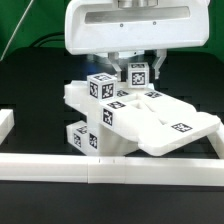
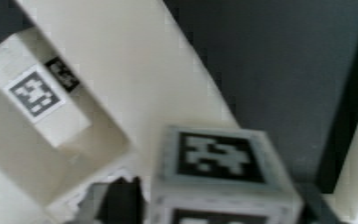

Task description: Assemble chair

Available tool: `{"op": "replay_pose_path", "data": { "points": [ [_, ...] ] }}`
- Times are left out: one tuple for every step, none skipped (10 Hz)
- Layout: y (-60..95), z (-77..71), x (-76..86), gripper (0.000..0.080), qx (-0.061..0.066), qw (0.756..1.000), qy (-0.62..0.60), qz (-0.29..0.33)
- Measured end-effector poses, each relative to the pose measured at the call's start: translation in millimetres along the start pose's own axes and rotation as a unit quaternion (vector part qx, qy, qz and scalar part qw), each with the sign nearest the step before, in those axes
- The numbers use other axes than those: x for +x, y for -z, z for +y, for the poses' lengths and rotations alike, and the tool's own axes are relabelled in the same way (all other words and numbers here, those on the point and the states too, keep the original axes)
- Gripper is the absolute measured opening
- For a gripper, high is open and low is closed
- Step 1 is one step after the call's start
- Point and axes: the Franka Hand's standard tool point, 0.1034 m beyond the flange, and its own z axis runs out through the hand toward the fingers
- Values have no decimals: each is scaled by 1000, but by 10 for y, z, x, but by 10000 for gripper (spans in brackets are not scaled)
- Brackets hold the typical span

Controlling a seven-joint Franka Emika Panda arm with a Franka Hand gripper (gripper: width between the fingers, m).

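Observation:
The partly joined white chair (image 1: 150,120) stands mid-table: stacked tagged blocks (image 1: 100,115) on the exterior view's left and a flat tagged panel (image 1: 175,125) sloping to the right. My gripper (image 1: 136,75) hangs over its back and is closing on a small white tagged block (image 1: 135,72), at the top of the assembly. In the wrist view that block (image 2: 220,160) sits between my dark fingers (image 2: 119,200), with a long white chair piece (image 2: 123,90) and a tagged piece (image 2: 37,95) behind it. Whether the block touches the chair is hidden.
A long white border rail (image 1: 110,166) runs along the front, with another rail end (image 1: 5,125) at the exterior view's left. The table is black. A white cable (image 1: 30,45) lies at the back left.

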Motion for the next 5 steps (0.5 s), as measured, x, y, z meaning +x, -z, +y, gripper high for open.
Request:
{"op": "replay_pose_path", "data": {
  "points": [
    [-1,1,-1,266,0,1000,-8,0],
    [-1,1,-1,266,0,1000,-8,0],
    [-1,0,0,266,0,1000,-21,0],
    [-1,0,0,266,0,998,-56,0],
    [-1,0,0,266,0,996,-89,0]
  ]
}}
